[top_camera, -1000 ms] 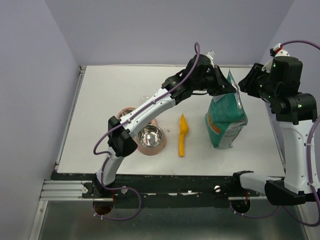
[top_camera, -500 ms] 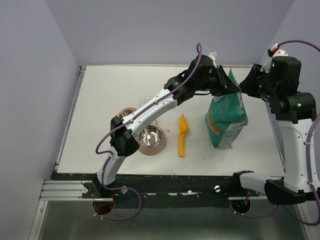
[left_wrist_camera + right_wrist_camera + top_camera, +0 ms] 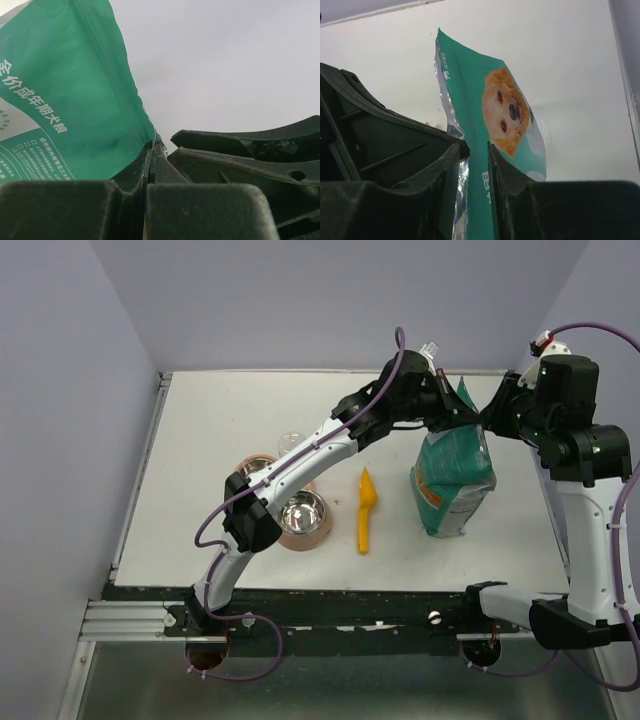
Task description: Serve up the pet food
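The teal-green bag (image 3: 452,480) stands upright at the right of the table. My left gripper (image 3: 462,416) is shut on the left side of its top edge; the wrist view shows the jaws (image 3: 152,150) pinched on the green film (image 3: 65,100). My right gripper (image 3: 490,416) is at the same top edge from the right. Its jaws (image 3: 474,147) stand slightly apart, straddling the bag's wall (image 3: 505,110) with its dog picture, with a gap on the foil side. The pet food is hidden. The yellow scoop (image 3: 366,510) lies left of the bag.
A steel bowl (image 3: 302,514) in a copper-coloured holder sits left of the scoop, under the left arm. A second copper bowl (image 3: 258,468) is behind it. The table's right edge (image 3: 545,510) runs to the right of the bag.
My right gripper has stayed at the bag's top edge and straddles it. My left gripper has shifted slightly right and closed on the bag.
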